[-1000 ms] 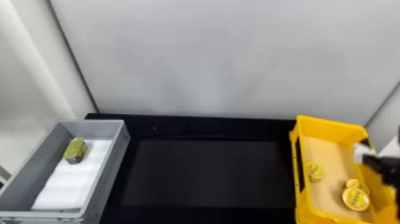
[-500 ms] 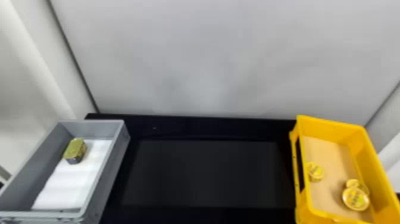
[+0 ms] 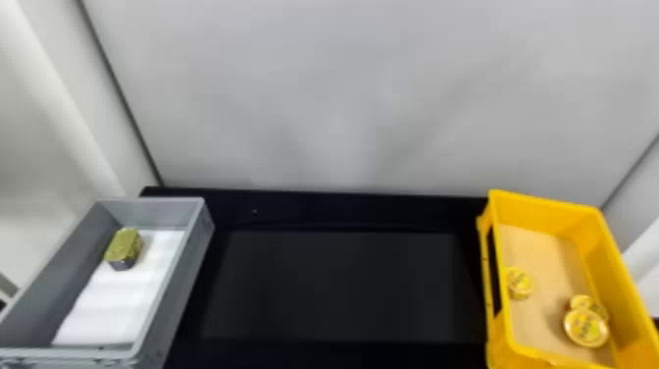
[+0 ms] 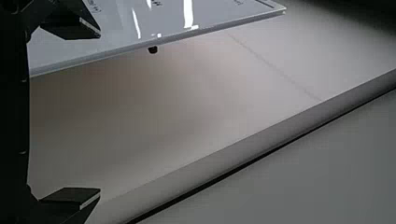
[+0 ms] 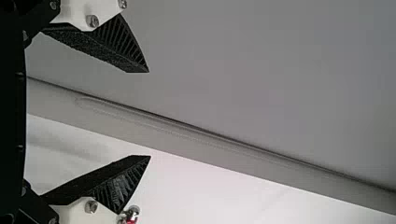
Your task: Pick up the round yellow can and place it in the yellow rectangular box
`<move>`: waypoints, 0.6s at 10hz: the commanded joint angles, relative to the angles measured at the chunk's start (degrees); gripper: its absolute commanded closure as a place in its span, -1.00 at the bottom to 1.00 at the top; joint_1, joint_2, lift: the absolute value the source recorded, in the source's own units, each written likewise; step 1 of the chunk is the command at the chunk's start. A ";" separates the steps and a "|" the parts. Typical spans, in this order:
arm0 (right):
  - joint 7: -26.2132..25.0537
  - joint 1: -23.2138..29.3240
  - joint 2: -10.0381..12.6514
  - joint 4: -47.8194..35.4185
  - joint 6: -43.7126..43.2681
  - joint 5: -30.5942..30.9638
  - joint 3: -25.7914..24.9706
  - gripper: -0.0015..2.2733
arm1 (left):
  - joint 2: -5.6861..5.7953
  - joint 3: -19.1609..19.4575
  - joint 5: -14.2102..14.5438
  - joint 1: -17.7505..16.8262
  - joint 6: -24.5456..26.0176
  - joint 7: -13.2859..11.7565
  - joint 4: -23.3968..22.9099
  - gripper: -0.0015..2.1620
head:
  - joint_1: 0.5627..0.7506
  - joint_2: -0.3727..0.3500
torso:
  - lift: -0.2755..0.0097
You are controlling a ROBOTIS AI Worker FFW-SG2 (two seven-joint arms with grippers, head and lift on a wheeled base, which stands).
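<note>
Right tool (image 5: pixel 149 114) spread, left tool (image 4: pixel 100 113) spread; round yellow cans (image 3: pixel 586 328) inside yellow box (image 3: pixel 539 212), apart from both.

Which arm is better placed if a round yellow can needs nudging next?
Right, most likely: the yellow rectangular box with the round yellow cans stands on the robot's right, and the right gripper is open and empty.

— What's cut off in the head view?
— The near ends of the yellow rectangular box (image 3: pixel 544 211), at four o'clock, and the grey box (image 3: pixel 193 267), at eight.
— And the round yellow can (image 3: pixel 586 328) at five in the yellow one?
— Blurred print; it partly hides whatever sits at its twelve. I can't tell how many pieces.
</note>
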 commanded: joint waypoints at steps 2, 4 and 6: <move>-0.22 -0.84 0.24 -0.30 -2.94 -0.29 0.25 -0.86 | -0.15 0.00 0.09 0.12 -0.12 -0.01 -0.08 -0.91 | 0.39 0.07 | 0.54; -0.31 -1.72 0.50 -0.30 -2.15 -0.65 0.42 -0.86 | -0.15 0.44 0.09 0.38 -0.12 0.08 -0.26 -0.91 | 0.39 0.07 | 0.54; -0.49 -3.48 0.59 -0.39 -0.48 -0.91 1.12 -0.86 | -0.15 1.06 0.09 0.82 -0.03 0.08 -0.78 -0.91 | 0.39 0.07 | 0.54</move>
